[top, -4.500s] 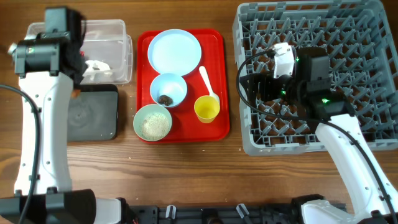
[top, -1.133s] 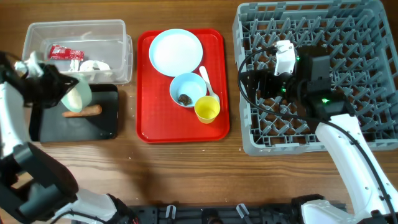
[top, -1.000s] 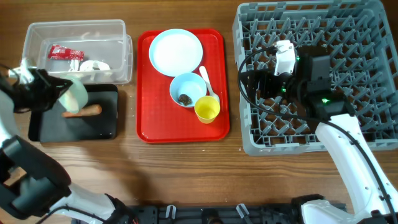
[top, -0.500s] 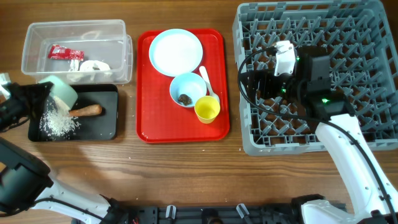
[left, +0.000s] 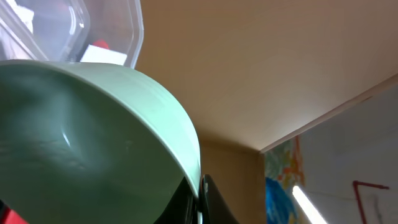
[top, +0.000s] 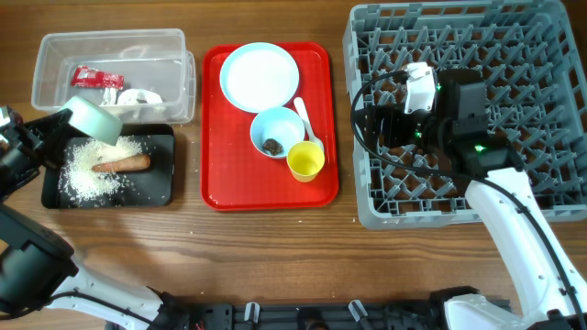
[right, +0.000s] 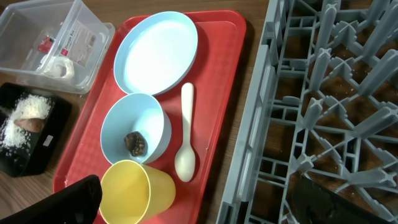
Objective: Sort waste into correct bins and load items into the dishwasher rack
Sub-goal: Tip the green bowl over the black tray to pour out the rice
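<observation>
Left gripper [top: 57, 131] clamped on rim of green bowl [top: 92, 120], which is tipped over far left corner of black tray [top: 161, 189]. Rice [top: 84, 181] and sausage piece [top: 122, 164] lie in the tray. Right gripper [top: 371, 124] has fingers apart, hovering over left part of dishwasher rack [top: 541, 55].

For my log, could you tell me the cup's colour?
The cup is yellow, clearest in the right wrist view.

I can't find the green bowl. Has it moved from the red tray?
Yes. The green bowl went left off the red tray; it now hangs tilted above the black tray in the left claw.
</observation>
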{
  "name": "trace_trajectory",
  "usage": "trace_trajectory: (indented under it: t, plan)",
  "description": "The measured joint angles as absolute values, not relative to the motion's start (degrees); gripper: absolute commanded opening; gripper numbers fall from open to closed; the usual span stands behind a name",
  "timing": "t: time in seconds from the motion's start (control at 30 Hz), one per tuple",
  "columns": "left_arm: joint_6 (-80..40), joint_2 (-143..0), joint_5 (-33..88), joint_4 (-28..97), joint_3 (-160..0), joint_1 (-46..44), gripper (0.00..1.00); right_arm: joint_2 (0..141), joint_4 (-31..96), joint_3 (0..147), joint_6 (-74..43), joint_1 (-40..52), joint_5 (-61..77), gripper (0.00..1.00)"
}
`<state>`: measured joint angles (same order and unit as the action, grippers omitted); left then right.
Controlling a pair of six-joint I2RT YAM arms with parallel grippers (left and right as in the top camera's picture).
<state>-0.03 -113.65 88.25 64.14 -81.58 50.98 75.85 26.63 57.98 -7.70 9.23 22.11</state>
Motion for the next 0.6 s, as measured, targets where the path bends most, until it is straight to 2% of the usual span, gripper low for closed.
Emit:
trace_trajectory:
  t: [0.4,0.6]
  plan:
    - [0.2,-111.9,88.4,71.4,-81.3,50.5,0.04,75.9,26.6,58.0,-7.7,9.2,22.1,1.0]
    - [2.0,-97.6,85.0,70.9,-81.1,41.0,0.04,75.9,26.5,58.0,-7.7,9.2,22.1,1.0]
